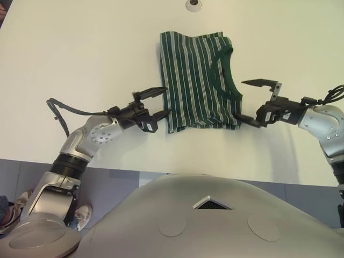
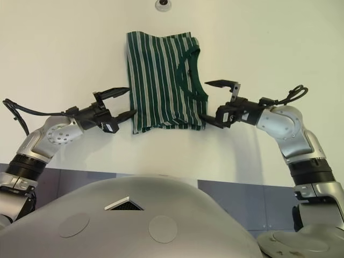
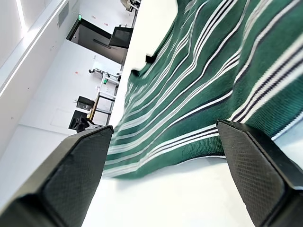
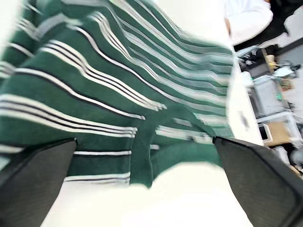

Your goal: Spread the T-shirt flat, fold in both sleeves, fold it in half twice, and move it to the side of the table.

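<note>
The T-shirt (image 1: 199, 80), green with white stripes, lies folded into a narrow rectangle on the white table (image 1: 80, 64), its neckline along the right side. My left gripper (image 1: 164, 101) is open just left of the shirt's near left corner, with nothing between its fingers (image 3: 71, 175). My right gripper (image 1: 242, 100) is open at the near right corner, and its lower finger reaches the shirt's edge. In the right wrist view the striped cloth (image 4: 118, 85) spreads out between and beyond the two fingers (image 4: 260, 179).
A small round fitting (image 1: 193, 5) sits in the table at the far edge behind the shirt. Bare tabletop stretches to the left and right of the shirt. The table's front edge (image 1: 161, 171) runs just below both grippers.
</note>
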You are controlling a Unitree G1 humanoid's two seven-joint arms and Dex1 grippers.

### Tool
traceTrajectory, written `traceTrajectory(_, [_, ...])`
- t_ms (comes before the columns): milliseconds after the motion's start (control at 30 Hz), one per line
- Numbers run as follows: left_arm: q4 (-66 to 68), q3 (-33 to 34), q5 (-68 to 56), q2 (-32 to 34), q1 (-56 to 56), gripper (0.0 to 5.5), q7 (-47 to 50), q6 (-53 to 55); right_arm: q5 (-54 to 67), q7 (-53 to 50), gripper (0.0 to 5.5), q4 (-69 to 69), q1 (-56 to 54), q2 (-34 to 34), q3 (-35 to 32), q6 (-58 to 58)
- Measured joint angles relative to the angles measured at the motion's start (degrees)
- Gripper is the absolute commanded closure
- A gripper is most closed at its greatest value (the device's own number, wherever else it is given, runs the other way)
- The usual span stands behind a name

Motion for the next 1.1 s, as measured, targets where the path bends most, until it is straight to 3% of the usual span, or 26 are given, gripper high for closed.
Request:
traceTrajectory(400, [0.9,1.0,-1.2,2.7,0.1,1.46,0.3,0.2,11.5,10.0,0.13,-3.7,5.0,-2.7,-2.5,0.8])
traceTrajectory(700, [-7.3,0.8,-13.9,8.5,8.9,1.46,-8.5,-1.7,11.9,10.9,0.13,-2.4,3.5,-0.6,-3.8,0.9])
traceTrajectory(833, [-10.2,5.0,-14.4,11.7,11.9,1.46,-9.7,-1.8,13.2,12.3,0.13,-2.6,3.7,-0.6,-4.0,0.8])
traceTrajectory(1100, [-14.6,11.0,-21.1,11.8,14.0,1.46,-10.8,0.7,14.4,15.2,0.13,-6.2,7.5,-1.7,-5.5,0.6])
